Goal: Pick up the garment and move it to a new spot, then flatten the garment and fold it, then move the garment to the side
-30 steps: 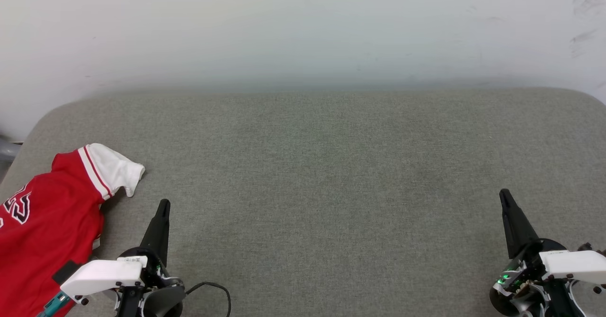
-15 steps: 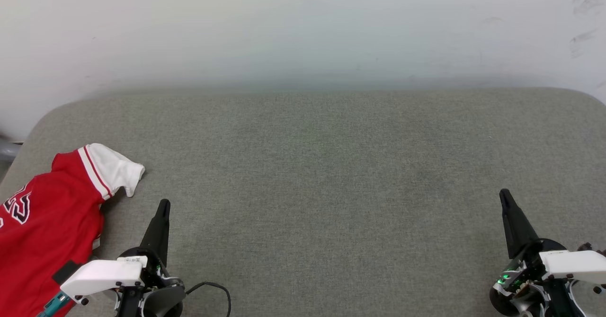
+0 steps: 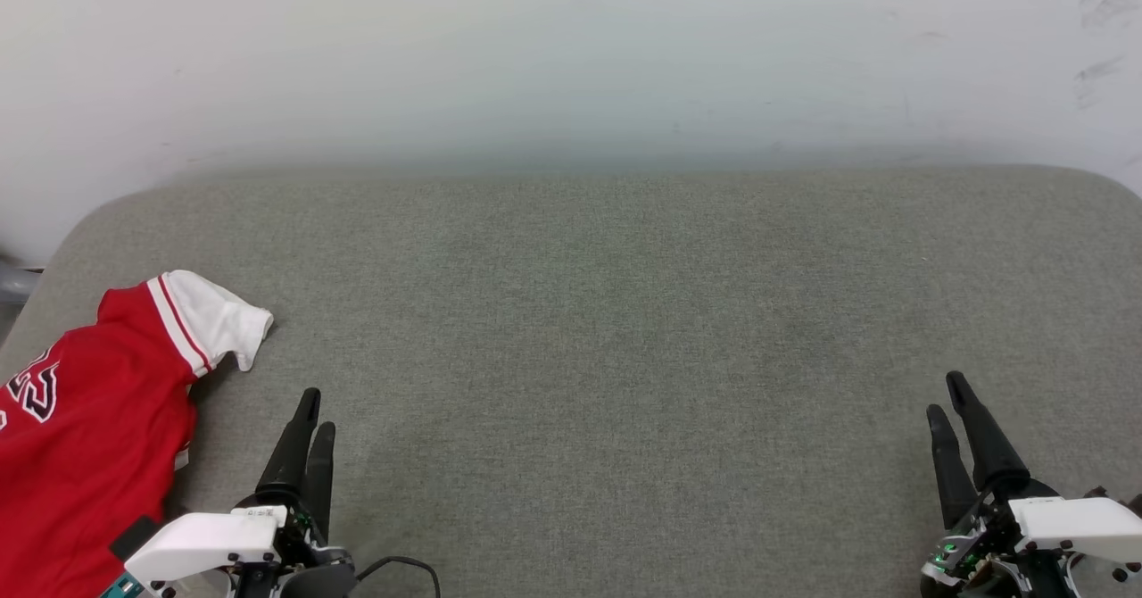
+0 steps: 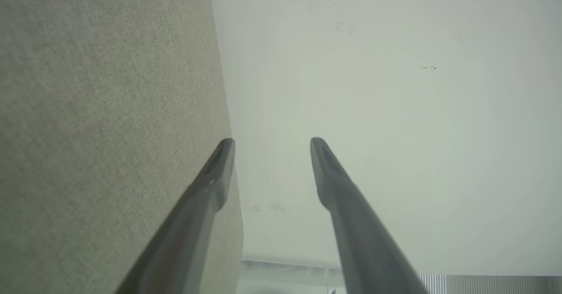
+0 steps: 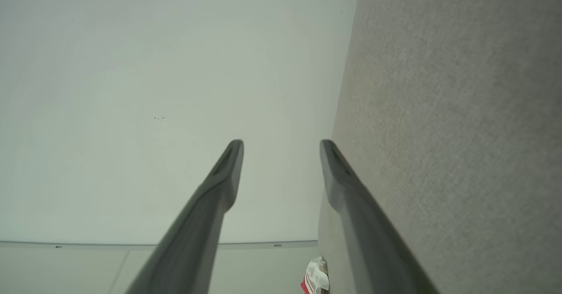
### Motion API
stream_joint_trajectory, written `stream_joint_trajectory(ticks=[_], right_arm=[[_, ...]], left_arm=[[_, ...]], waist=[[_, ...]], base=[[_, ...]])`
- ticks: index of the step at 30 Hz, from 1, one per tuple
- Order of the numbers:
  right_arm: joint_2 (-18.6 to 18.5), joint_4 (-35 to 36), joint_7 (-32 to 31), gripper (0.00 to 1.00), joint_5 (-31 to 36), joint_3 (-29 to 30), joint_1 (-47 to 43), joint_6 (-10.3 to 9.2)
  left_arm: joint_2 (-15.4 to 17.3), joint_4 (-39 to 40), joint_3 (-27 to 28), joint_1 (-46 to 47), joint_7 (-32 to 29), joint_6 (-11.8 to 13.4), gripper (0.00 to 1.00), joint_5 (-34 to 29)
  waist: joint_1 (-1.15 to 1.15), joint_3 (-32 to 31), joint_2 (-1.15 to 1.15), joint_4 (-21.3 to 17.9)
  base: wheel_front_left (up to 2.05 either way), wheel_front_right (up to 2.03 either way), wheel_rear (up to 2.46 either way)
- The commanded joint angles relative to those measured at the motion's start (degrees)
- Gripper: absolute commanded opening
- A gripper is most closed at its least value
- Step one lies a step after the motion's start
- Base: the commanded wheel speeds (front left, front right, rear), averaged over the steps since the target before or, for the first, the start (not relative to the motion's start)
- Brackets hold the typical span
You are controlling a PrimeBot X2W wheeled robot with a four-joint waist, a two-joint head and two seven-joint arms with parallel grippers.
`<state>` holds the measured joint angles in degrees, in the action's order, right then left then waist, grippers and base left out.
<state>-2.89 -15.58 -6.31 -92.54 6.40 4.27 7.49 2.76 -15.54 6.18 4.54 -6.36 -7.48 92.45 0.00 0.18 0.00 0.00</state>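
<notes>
— What takes up the most room?

— A pale wall (image 3: 571, 45) runs across 12 o'clock. Under it is a grey, cloth-covered tabletop (image 3: 624, 312) with rounded far corners.

— Where is the shirt?

— The shirt (image 3: 89, 437) lies on the tabletop at 8 o'clock in the head view. It is red and cut off by the left edge. Its white sleeve (image 3: 219, 317), with red-striped trim, sticks out toward 2 o'clock. Part of some black, white-edged lettering (image 3: 31, 393) shows at the shirt's 9 o'clock side. The shirt lies free of both hands.

— And the hands?

— The left hand (image 3: 319, 411) sits at 7 o'clock, near the shirt's right edge but apart from it. Its fingers are spread with a clear gap and it is empty. The right hand (image 3: 944, 394) sits at 5 o'clock, well apart from the shirt, likewise spread and empty. Both point toward 12 o'clock.

— Anything smaller?

— A black cable (image 3: 401, 564) loops at 6 o'clock, just beside the left hand's base.
</notes>
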Motion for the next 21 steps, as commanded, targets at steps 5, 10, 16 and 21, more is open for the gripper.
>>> stream_joint_trajectory(ticks=[5,10,16,21], right_arm=[[-0.05,2.25,1.55,1.0,0.71,-1.05,0.45,0.0],[-0.05,3.5,2.94,1.0,1.33,-1.92,-0.01,0.0],[-0.6,4.85,4.63,1.0,3.84,-2.89,-0.42,0.0],[-1.03,5.98,5.99,1.0,9.49,-3.18,-0.61,0.0]], left_arm=[[0.07,2.32,-1.71,0.63,1.73,-0.01,1.0,-0.25],[0.08,3.8,-3.06,0.29,3.15,-0.01,1.0,-0.78],[0.09,5.6,-4.33,-0.02,4.73,-0.01,1.0,-3.16],[0.09,7.37,-4.66,-0.18,5.94,-0.01,1.0,-8.44]], waist=[[0.0,-0.03,0.0,0.07],[0.0,-0.1,0.0,0.22],[0.0,-0.15,0.0,0.45],[0.0,-0.21,0.0,0.6]], base=[[0.0,0.0,0.0],[0.0,0.0,0.0],[0.0,0.0,0.0],[0.0,0.0,0.0]])
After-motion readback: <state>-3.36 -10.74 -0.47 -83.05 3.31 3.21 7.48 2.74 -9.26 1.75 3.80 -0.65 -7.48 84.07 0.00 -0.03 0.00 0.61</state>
